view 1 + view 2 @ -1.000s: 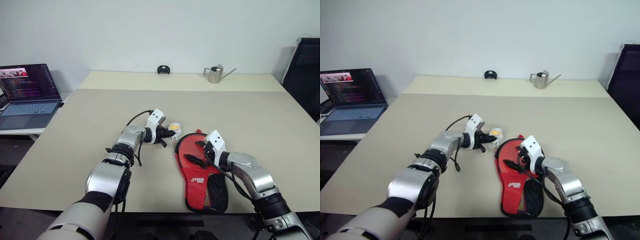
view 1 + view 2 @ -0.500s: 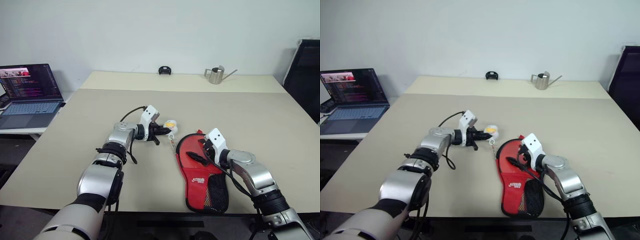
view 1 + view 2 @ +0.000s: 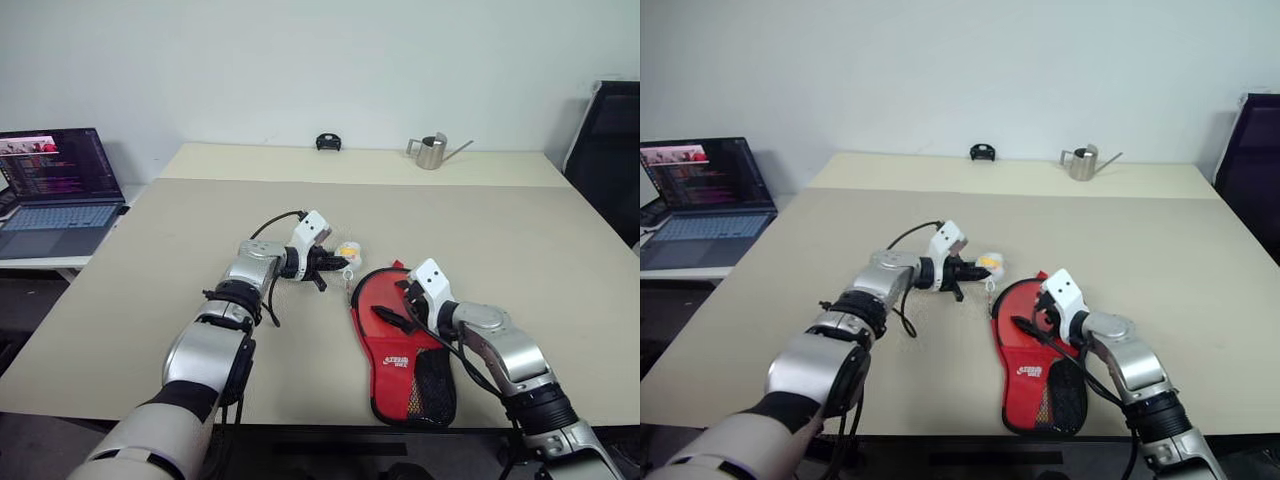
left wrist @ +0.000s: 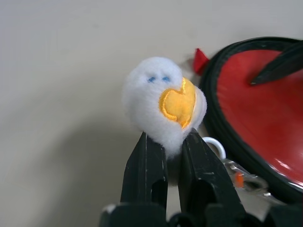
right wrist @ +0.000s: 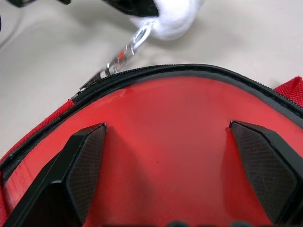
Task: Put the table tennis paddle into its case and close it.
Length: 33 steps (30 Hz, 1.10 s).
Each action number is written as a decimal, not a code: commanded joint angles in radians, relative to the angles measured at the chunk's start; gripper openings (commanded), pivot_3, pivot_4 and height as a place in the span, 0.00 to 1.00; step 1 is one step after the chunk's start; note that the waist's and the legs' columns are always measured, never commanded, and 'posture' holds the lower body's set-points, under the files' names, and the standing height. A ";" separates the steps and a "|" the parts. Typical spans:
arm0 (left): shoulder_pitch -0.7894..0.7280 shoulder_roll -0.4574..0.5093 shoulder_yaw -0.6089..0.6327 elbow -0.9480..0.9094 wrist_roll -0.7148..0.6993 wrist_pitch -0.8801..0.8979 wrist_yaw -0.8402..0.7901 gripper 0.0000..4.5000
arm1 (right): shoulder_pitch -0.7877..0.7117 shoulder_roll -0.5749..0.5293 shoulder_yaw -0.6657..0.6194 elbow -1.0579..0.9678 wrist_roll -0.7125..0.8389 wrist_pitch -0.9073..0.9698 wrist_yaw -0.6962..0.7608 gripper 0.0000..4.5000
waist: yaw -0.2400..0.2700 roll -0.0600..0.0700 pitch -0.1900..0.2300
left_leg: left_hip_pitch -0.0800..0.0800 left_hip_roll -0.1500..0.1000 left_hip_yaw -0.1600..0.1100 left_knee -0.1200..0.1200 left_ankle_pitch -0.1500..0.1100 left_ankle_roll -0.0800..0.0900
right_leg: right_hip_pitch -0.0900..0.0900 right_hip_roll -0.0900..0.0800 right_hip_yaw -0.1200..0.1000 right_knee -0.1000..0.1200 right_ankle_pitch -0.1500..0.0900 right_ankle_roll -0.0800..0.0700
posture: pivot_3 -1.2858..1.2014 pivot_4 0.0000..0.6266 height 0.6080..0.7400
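Well, a broad beige surface (image 3: 480,230) stretches back to a plain white wall, with a laptop (image 3: 55,190) glowing off on a side desk to the robot's left, a small metal watering can (image 3: 432,149) at the far edge and a little black object (image 3: 326,141) beside it. Front and centre lies the case (image 3: 400,345), red side up. Left claw (image 4: 165,149), pinched tight on a fluffy white plush charm (image 4: 163,104) with an orange patch, clipped by a metal ring (image 5: 137,40) to the case's zipper. Right claw (image 5: 175,151), spread wide, both fingers resting on the red top of the case, gripping nothing.
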 commanded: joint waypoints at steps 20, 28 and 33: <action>-0.130 -0.075 0.020 0.111 0.107 -0.115 0.338 0.01 | 0.134 0.104 0.075 0.051 -0.053 0.085 -0.044 1.00 | -0.003 -0.004 -0.009 | 0.006 0.001 0.000 -0.001 0.000 0.000 | 0.004 0.001 0.001 0.001 0.000 0.000 | 0.52 0.24 1.00; -0.147 -0.171 0.001 0.127 0.158 -0.135 0.417 0.01 | 0.177 0.139 0.077 -0.006 -0.065 0.114 -0.080 1.00 | -0.003 -0.005 -0.011 | 0.006 0.001 0.000 -0.002 0.000 0.000 | 0.004 0.001 0.001 0.000 0.000 0.000 | 0.52 0.24 1.00; -0.170 -0.214 -0.010 0.134 0.197 -0.144 0.461 0.01 | 0.212 0.159 0.086 -0.049 -0.071 0.136 -0.108 1.00 | -0.003 -0.005 -0.011 | 0.006 0.001 0.000 -0.002 0.000 0.000 | 0.004 0.001 0.001 0.000 0.000 0.000 | 0.52 0.24 1.00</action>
